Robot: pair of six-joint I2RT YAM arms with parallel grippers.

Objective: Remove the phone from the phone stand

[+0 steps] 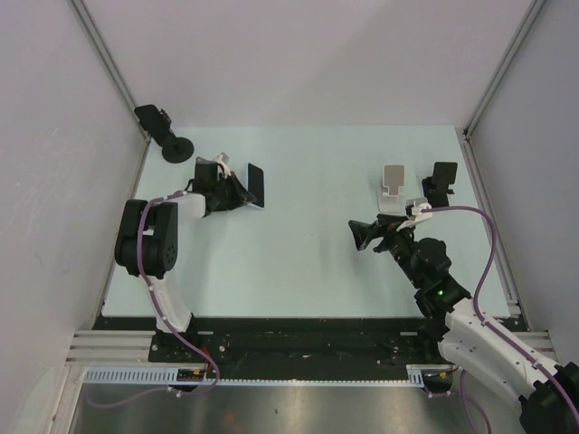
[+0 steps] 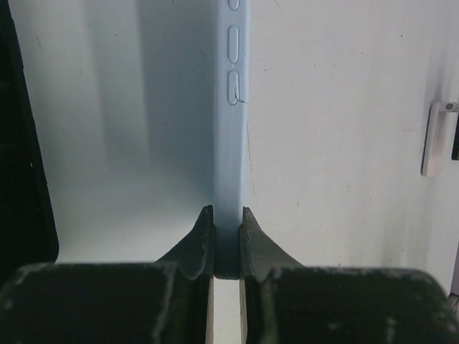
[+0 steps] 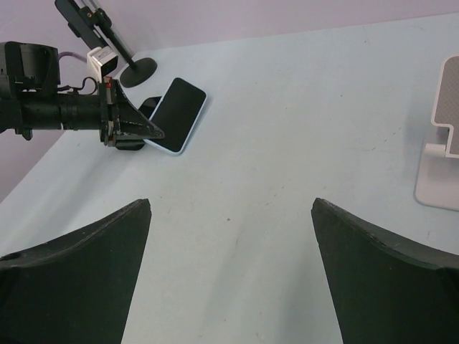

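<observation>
The phone [image 1: 255, 185] has a black screen and a light blue case. My left gripper [image 1: 237, 192] is shut on its edge; in the left wrist view the case edge [image 2: 231, 107] with its side buttons runs up from between the fingertips [image 2: 228, 215]. In the right wrist view the phone [image 3: 178, 115] is tilted at the far left, with a small black object [image 3: 149, 104] just behind it. A white phone stand [image 1: 393, 188] stands empty on the right, also in the right wrist view [image 3: 443, 143]. My right gripper [image 1: 362, 237] is open and empty, its jaws wide apart [image 3: 231, 215].
A black tripod mount [image 1: 163, 134] stands at the back left corner. A black stand-like object [image 1: 441, 183] sits right of the white stand. A dark object [image 2: 21, 179] fills the left edge of the left wrist view. Walls enclose the table on three sides.
</observation>
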